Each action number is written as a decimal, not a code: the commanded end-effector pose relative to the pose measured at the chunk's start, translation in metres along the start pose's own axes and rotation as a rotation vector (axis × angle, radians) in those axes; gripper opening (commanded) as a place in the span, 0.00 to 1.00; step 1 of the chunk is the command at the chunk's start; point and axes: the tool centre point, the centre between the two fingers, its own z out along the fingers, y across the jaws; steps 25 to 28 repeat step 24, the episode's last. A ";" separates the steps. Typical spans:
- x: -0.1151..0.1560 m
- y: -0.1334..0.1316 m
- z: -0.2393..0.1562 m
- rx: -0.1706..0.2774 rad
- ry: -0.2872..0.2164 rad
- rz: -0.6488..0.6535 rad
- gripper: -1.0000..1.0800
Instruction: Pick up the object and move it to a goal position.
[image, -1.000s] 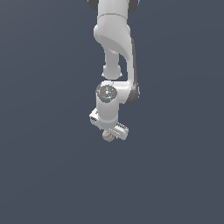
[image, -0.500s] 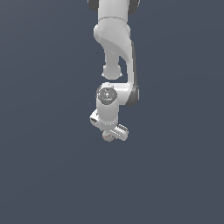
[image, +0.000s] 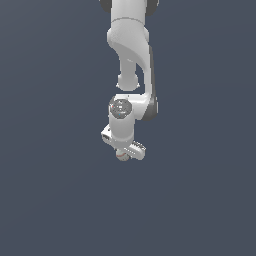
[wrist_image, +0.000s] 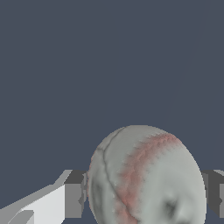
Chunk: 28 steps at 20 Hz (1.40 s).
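The gripper (wrist_image: 144, 192) is clamped tight on the ball (wrist_image: 146, 177), a finger (wrist_image: 74, 194) pressed to each side, red seams showing.

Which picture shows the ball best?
The wrist view: the ball fills much of it, red seams clear, a finger at each side. In the exterior view it is a tiny speck under the gripper.
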 end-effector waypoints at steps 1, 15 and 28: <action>0.005 0.008 -0.008 0.001 0.003 0.002 0.00; 0.056 0.118 -0.091 0.002 0.002 0.002 0.00; 0.070 0.143 -0.110 0.001 0.003 0.002 0.00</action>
